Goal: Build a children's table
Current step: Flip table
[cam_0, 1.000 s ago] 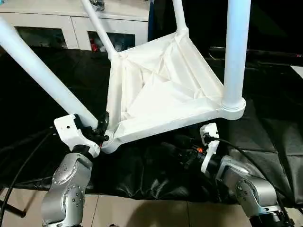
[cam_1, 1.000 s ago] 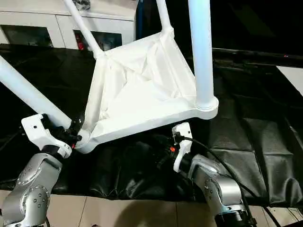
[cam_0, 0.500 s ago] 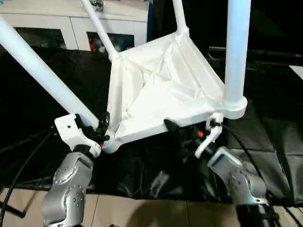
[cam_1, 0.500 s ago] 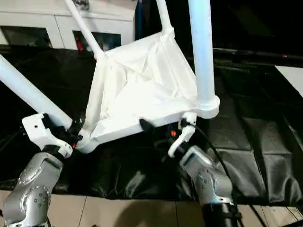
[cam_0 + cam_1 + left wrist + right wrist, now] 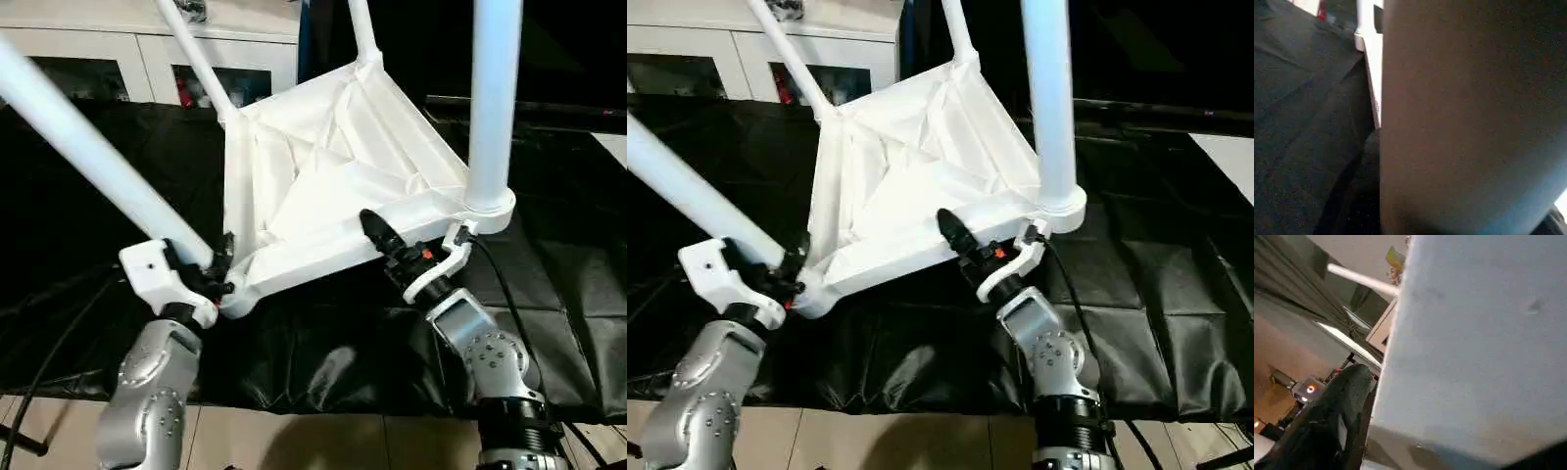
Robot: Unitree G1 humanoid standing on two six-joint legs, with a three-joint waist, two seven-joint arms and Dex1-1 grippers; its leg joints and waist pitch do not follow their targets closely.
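Upside-down tabletop (image 5: 323, 186), 4 legs (image 5: 88, 147) in corner sockets; cabinet (image 5: 147, 59) behind.

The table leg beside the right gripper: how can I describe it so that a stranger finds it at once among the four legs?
Find the white tabletop, lying upside down on the black sheet with four legs rising from its corners. Go to the near corner on the robot's right, above the right gripper. The table leg there stands almost straight up from a round socket, while the others lean.

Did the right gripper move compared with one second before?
Yes. The right gripper rose from beneath the tabletop to its near edge, beside the corner socket.
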